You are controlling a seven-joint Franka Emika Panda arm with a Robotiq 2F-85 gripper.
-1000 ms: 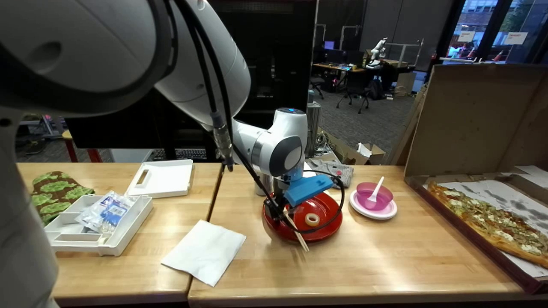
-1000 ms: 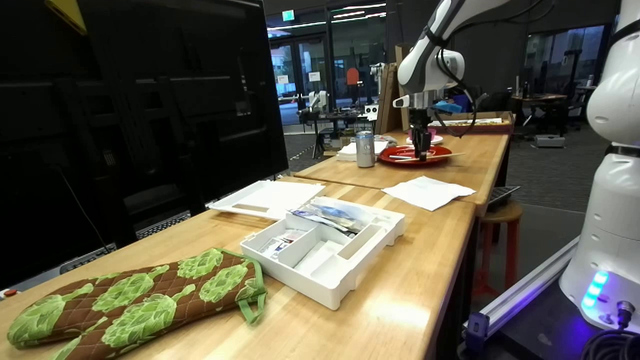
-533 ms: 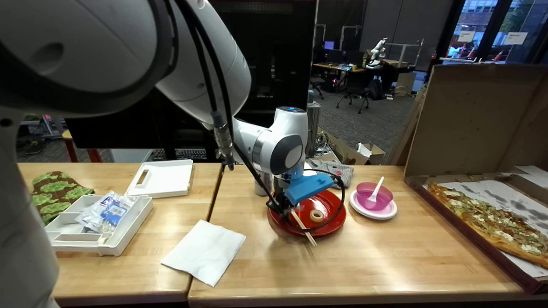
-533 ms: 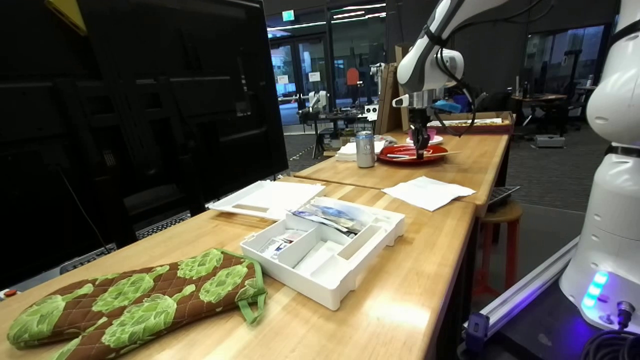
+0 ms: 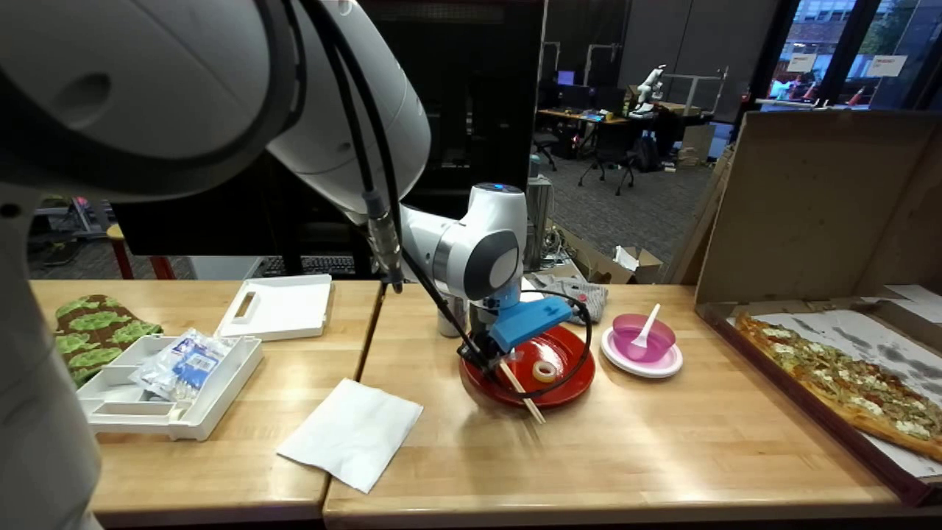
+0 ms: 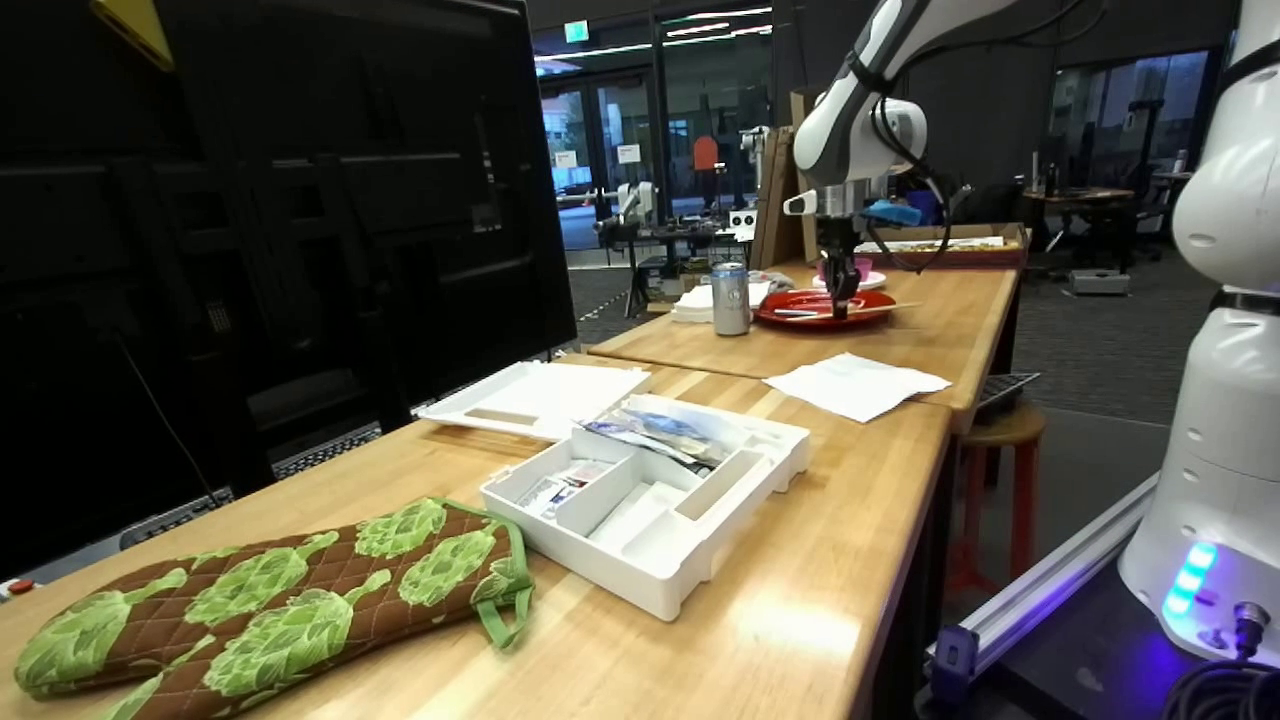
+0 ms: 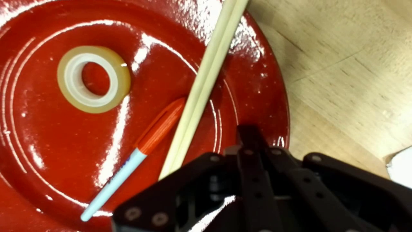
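"What's leftmost on the counter (image 5: pixel 647 442), in an exterior view?"

"An oven mitt (image 5: pixel 96 331), then a white box (image 5: pixel 227 392), then a paper napkin (image 5: pixel 352 434) on the near side."

"And the tool (image 7: pixel 249 138)?"

"At the left side of the red plate (image 5: pixel 563 352), closed, jaw against jaw. I can't tell whether it touches the plate."

"On that plate?"

"A red-capped marker (image 7: pixel 133 161), its cap end meeting a pair of chopsticks (image 7: pixel 202 80) that lie just beside the tool and reach past the near rim. A tape roll (image 7: pixel 120 79) lies farther right."

"Beyond that?"

"A pink bowl (image 5: pixel 624 331) holding a white spoon (image 5: pixel 647 324), then an open pizza box (image 5: pixel 817 199)."
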